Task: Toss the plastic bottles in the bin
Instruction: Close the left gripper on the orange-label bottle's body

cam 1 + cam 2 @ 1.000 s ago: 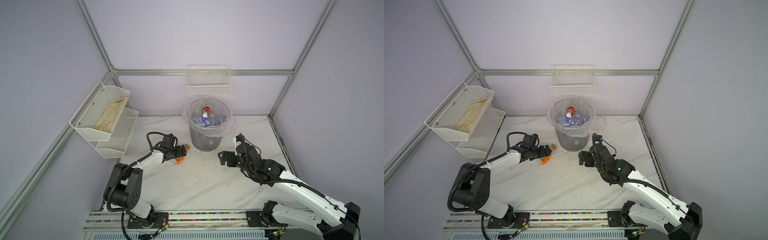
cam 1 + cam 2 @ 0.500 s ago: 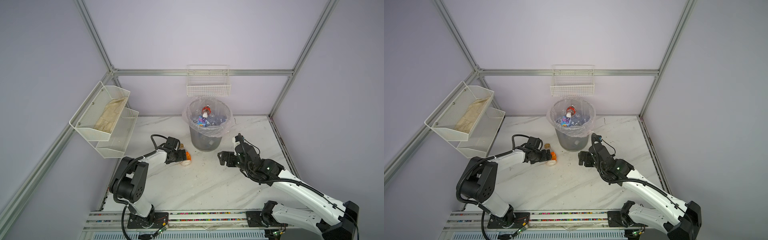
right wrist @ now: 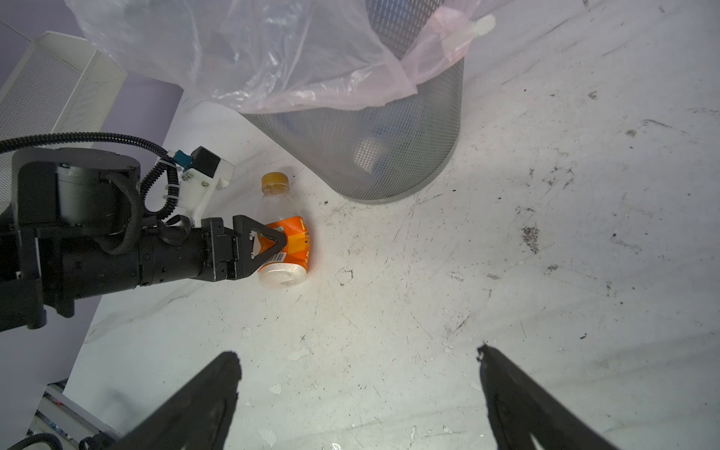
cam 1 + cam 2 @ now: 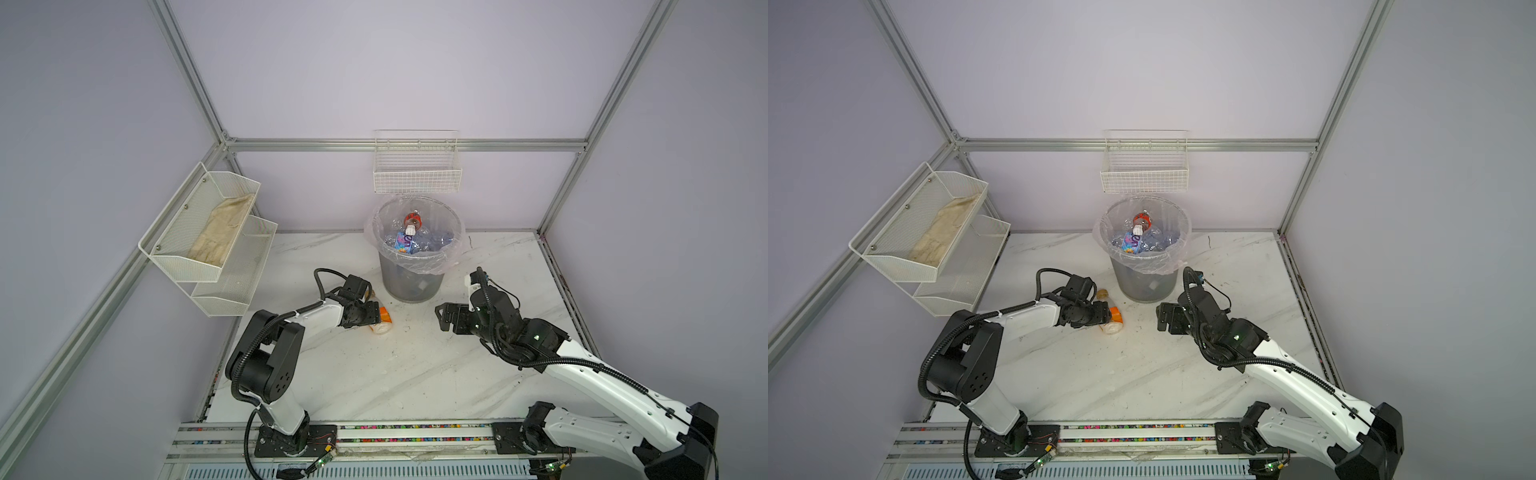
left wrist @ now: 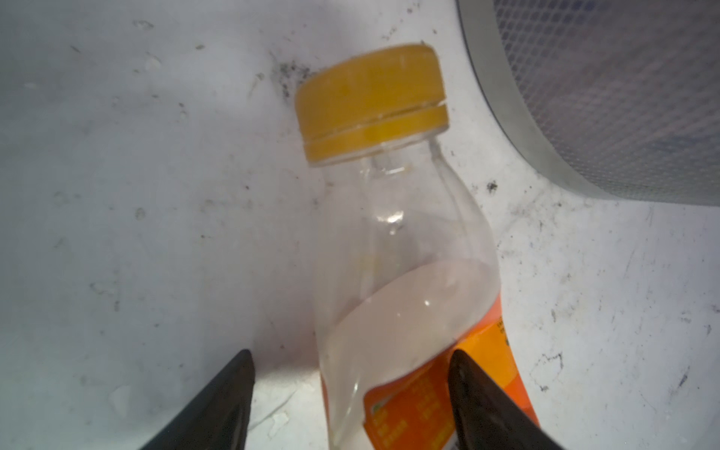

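Note:
A clear plastic bottle [image 4: 381, 322] with a yellow cap and orange label lies on the white marble table, just left of the bin [image 4: 409, 286]. It also shows in the wrist views, bottle [image 5: 409, 292] [image 3: 286, 249]. My left gripper [image 4: 371, 318] [image 5: 350, 354] is open and straddles the labelled body. One finger [image 5: 479, 397] touches the label, while the other stands a little off the bottle. Several plastic bottles [image 4: 409, 241] lie inside the lined grey mesh bin [image 4: 1146, 286]. My right gripper [image 4: 442, 318] [image 3: 356, 352] is open and holds nothing, well above the table right of the bin.
A white wire basket [image 4: 417, 174] hangs on the back wall above the bin. A two-tier white mesh shelf [image 4: 232, 286] on the left wall holds a beige cloth [image 4: 222, 228]. The arm bases sit on a rail [image 4: 415, 428] along the front edge.
My left gripper has come down around the orange-labelled bottle, and its jaws have narrowed toward it. The bottle shifted slightly to the right. The right arm has stayed still.

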Available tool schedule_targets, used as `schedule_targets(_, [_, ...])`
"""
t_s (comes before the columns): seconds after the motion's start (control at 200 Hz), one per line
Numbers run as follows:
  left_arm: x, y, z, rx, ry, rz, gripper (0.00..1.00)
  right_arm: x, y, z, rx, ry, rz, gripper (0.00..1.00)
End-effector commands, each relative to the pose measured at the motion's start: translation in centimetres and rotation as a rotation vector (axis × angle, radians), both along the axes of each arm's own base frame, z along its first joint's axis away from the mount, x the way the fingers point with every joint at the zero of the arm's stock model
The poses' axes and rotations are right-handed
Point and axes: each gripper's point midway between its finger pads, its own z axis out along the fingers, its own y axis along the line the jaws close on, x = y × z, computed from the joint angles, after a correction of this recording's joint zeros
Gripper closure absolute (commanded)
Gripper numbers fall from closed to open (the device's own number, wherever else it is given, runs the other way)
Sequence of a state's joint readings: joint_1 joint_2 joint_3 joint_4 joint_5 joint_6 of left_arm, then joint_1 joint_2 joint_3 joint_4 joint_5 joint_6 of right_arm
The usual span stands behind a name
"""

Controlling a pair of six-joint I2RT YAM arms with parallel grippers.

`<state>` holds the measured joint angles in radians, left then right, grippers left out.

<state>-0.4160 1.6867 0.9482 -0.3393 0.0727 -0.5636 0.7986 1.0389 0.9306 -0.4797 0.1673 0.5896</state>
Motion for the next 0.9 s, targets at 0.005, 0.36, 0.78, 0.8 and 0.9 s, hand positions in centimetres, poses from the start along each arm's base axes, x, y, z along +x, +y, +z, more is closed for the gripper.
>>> schedule_targets(0.005, [1.7, -2.0, 2.3, -0.051, -0.033, -0.004, 0.29, 0.0, -0.2, -0.2, 0.002, -0.012, -0.003, 0.03])
schedule_targets(0.36, [1.5, -3.4, 1.6, -0.052, -0.02, -0.006, 0.56, -0.4, -0.7, -0.4, 0.001, -0.013, -0.01, 0.02])
schedule_targets(0.78, [-1.0, -2.1, 0.4, 0.018, -0.016, -0.002, 0.79, -0.4, -0.6, -2.1, -0.019, 0.011, -0.003, 0.02])
schedule_targets(0.8, [-1.2, -2.0, 0.3, 0.021, -0.014, -0.001, 0.8, -0.4, -0.5, -2.1, -0.018, 0.012, -0.003, 0.02])
schedule_targets(0.9, [-2.1, -1.7, 0.4, 0.026, -0.021, -0.009, 0.84, -0.4, -0.5, -2.0, -0.016, 0.011, -0.002, 0.03])
